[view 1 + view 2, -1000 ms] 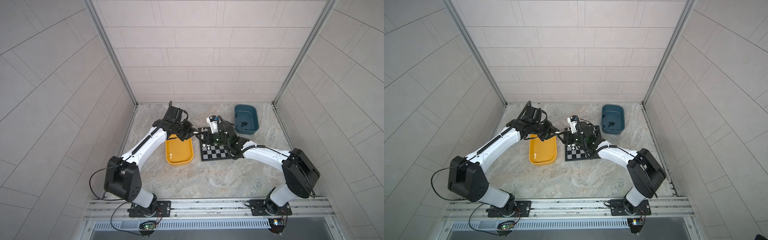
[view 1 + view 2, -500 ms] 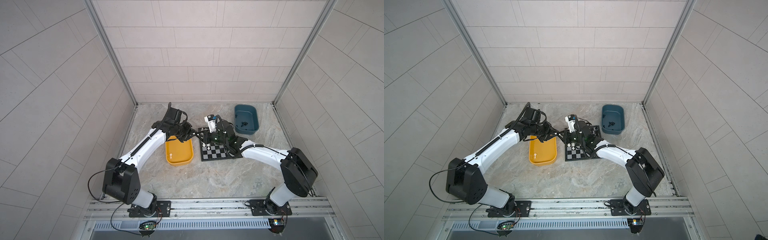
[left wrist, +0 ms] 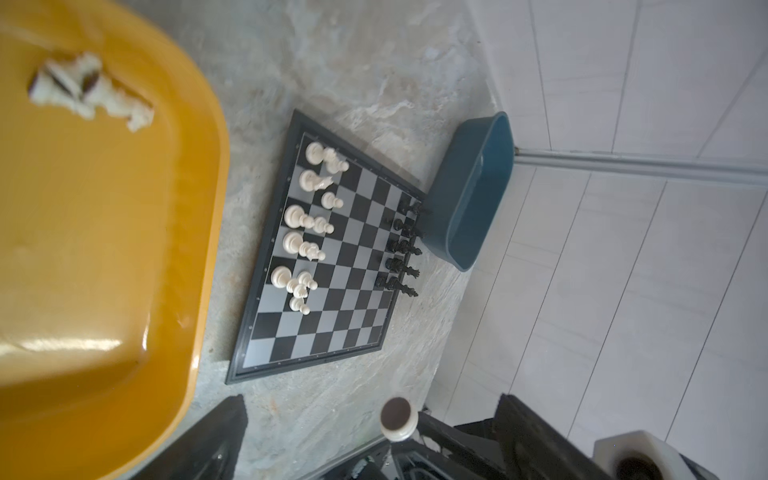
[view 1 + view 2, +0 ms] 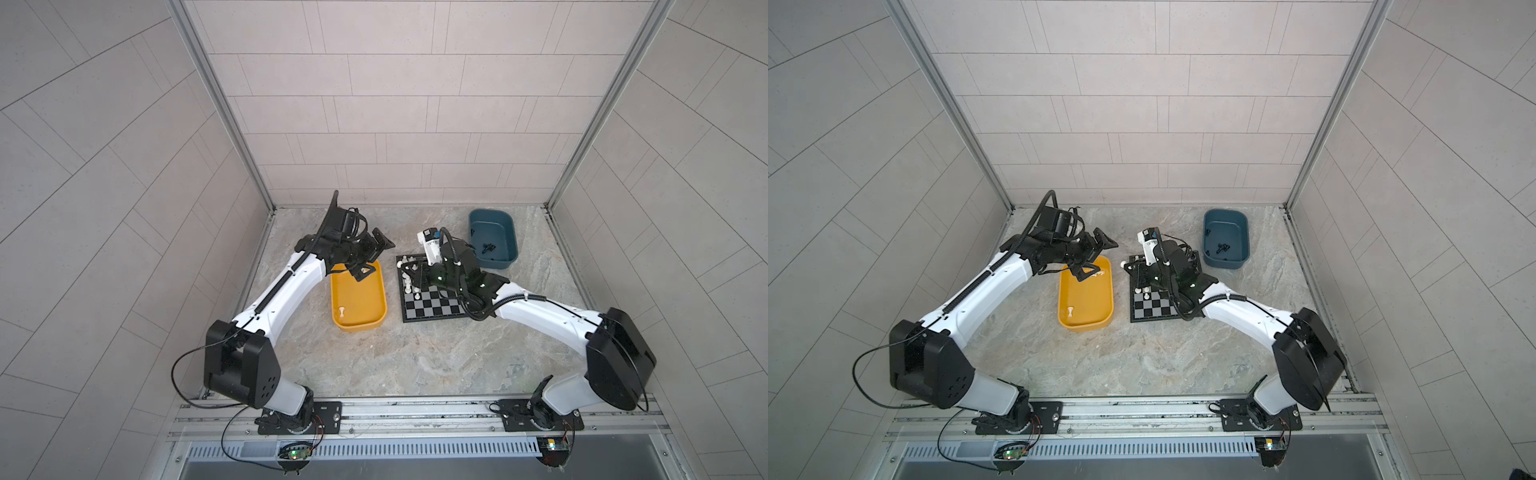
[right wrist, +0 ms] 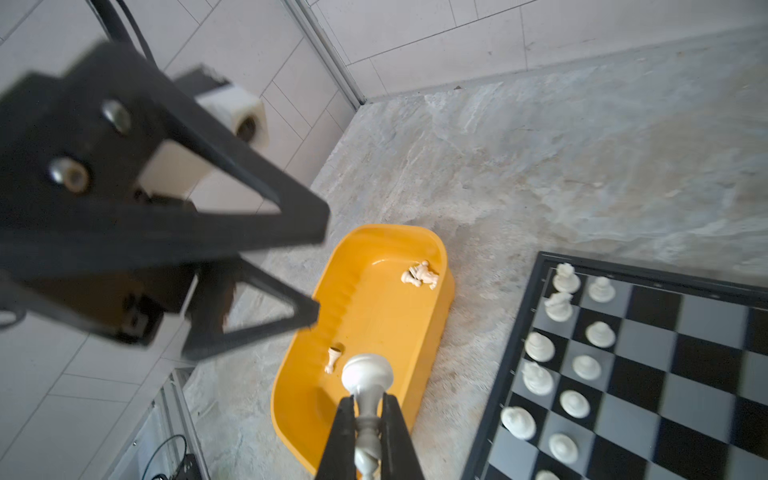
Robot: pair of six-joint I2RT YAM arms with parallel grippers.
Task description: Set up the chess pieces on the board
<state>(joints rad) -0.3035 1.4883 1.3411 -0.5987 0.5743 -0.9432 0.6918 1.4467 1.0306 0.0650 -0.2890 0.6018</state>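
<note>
your left end effector [image 5: 320, 267], shut a second ago, is hanging open; the right end effector [image 5: 368, 401] is gripping a white piece [image 5: 367, 374].

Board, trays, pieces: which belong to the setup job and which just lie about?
Job: board; white pieces on it; black pieces on it; white piece in right tool; loose white pieces; loose black pieces; yellow tray; teal tray.
Lying about: nothing.
</note>
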